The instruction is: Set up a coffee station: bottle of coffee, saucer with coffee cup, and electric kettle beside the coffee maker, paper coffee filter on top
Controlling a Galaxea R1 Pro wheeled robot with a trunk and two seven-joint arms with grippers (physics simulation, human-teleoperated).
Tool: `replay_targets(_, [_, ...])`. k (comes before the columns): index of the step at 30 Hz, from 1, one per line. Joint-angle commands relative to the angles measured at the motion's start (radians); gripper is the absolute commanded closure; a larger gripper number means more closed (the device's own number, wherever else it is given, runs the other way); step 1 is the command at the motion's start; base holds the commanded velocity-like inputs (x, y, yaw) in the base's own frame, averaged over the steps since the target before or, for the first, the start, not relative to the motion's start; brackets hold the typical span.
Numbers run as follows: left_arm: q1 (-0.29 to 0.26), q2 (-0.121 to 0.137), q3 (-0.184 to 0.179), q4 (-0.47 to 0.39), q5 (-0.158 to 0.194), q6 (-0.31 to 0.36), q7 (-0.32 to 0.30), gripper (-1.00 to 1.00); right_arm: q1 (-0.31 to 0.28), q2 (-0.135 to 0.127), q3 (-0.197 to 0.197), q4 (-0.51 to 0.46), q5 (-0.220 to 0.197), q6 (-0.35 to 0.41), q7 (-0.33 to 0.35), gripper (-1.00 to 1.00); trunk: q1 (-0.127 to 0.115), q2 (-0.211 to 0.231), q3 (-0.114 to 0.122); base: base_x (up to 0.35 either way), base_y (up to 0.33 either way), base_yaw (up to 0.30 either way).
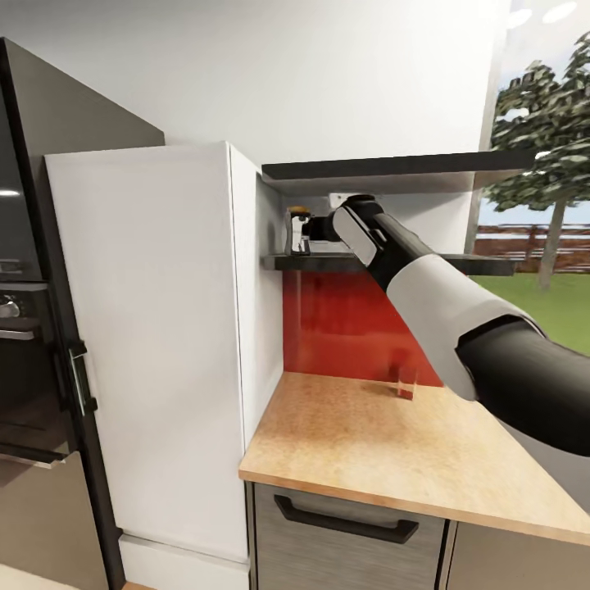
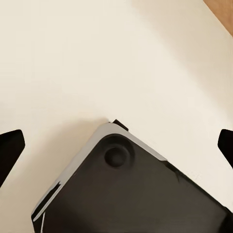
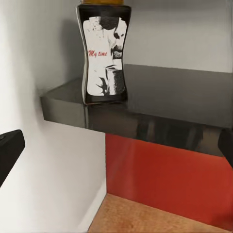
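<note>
Reaching up to the dark shelf (image 1: 483,264), right arm (image 1: 426,287) stretched toward the bottle (image 1: 297,230); right gripper (image 3: 116,145) spread wide, fingertips (image 3: 9,150) apart and short of the bottle, grasping nothing. Bottle upright at the shelf's left end, near its front edge, beside the white cabinet (image 1: 147,328). Below, wooden counter (image 1: 352,451) against a red backsplash (image 1: 344,328). Left gripper (image 2: 116,145) likewise spread, over a white surface

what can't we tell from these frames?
- Bottle of coffee: cap cut off by the right wrist view's edge; in head view the right arm partly covers it.
- Right claw: only finger tips at frame edges, no contact visible.
- Small red item on countertop: too small to identify.
</note>
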Motion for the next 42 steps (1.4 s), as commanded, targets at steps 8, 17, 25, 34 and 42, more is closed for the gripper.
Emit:
replay_targets(8, [0.001, -0.002, -0.006, -0.002, 0.009, -0.001, -0.002, -1.0, -0.065, 0.0, -0.041, 0.08, -0.132, -0.002, 0.021, -1.0, 0.0, 0.0, 0.0, 0.0, 0.0, 0.0])
replay_targets(17, [0.001, -0.001, -0.006, -0.002, 0.011, -0.001, -0.002, -1.0, -0.07, 0.0, -0.041, 0.097, -0.169, -0.045, 0.112, -1.0, 0.0, 0.0, 0.0, 0.0, 0.0, 0.0])
replay_targets(25, [0.001, -0.002, -0.006, -0.002, 0.011, -0.001, -0.002, -1.0, -0.07, 0.0, -0.024, 0.102, -0.155, -0.111, 0.183, -1.0, 0.0, 0.0, 0.0, 0.0, 0.0, 0.0])
replay_targets(34, [0.001, -0.002, -0.005, -0.002, 0.011, -0.001, -0.002, -1.0, -0.07, 0.0, 0.0, 0.139, -0.078, -0.173, 0.188, -1.0, 0.0, 0.0, 0.0, 0.0, 0.0, 0.0])
replay_targets(42, [0.001, -0.002, -0.005, -0.002, 0.011, -0.001, -0.002, -1.0, -0.07, 0.0, 0.002, 0.179, -0.019, -0.21, 0.188, -1.0, 0.0, 0.0, 0.0, 0.174, 0.0, 0.0])
